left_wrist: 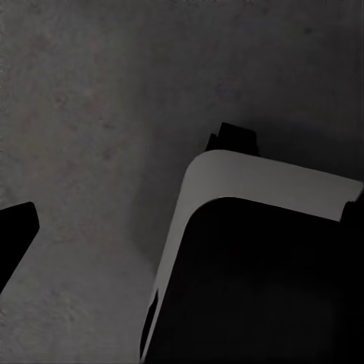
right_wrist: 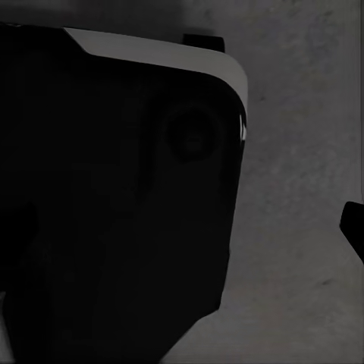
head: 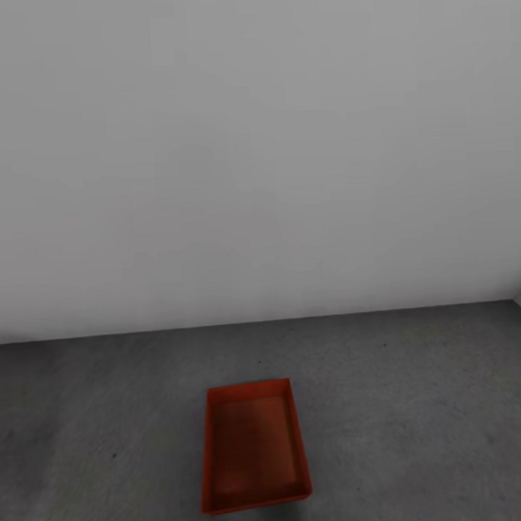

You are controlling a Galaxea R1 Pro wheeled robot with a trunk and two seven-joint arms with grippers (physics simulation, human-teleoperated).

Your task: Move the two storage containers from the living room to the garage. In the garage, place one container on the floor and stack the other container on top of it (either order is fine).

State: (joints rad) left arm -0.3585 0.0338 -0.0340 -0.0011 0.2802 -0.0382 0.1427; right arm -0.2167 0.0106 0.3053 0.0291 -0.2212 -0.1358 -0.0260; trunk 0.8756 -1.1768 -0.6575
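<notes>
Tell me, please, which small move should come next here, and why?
Probably turn away to fetch the second tub. One storage container already sits empty on the grey floor near the white wall, with nothing stacked on it, and neither wrist view shows a container held.

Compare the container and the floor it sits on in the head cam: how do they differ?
Colour: the storage container is orange-red; the floor is dark grey.
Surface: the container's inside looks smooth with faint ribbing; the floor is speckled, matte concrete.
Shape: the container is an open rectangular tub with thin raised walls; the floor is flat, running to the pale wall.
Shared: both look dull, without shine.
</notes>
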